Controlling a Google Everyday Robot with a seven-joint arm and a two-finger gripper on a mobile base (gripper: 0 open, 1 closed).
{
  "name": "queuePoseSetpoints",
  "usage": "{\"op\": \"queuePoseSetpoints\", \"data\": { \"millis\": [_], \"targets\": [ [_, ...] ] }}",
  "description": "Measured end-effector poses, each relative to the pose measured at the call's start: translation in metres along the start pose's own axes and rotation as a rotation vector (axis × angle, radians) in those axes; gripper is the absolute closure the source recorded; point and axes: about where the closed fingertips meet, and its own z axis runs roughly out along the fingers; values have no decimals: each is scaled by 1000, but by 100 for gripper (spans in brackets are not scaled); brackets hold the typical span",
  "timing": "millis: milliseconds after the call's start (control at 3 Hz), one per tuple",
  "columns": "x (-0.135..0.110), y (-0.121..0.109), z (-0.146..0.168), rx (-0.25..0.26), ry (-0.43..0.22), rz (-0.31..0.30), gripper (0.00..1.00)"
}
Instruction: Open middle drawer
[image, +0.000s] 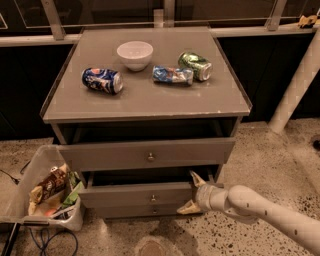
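Note:
The middle drawer (132, 194) is the low grey front with a small round knob (153, 198), under the taller top drawer (115, 156). It stands pulled out a little, with a dark gap above it. My gripper (192, 193) is at the right end of that front, open, with one fingertip (194, 177) above its top edge and the other (184, 208) below it. The arm (260, 210) reaches in from the lower right. The lowest drawer front (125, 210) shows just beneath.
The cabinet top (150, 95) holds a white bowl (134, 54), a blue can (102, 80), a crushed blue can (172, 75) and a green can (195, 65). A bin of trash (42, 187) stands at the left, cables (45, 239) lie on the floor, and a white post (295, 87) stands at the right.

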Motion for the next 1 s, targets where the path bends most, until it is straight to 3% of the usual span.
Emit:
{"op": "queuePoseSetpoints", "data": {
  "millis": [1000],
  "targets": [
    [0,0,0,0,0,0,80]
  ]
}}
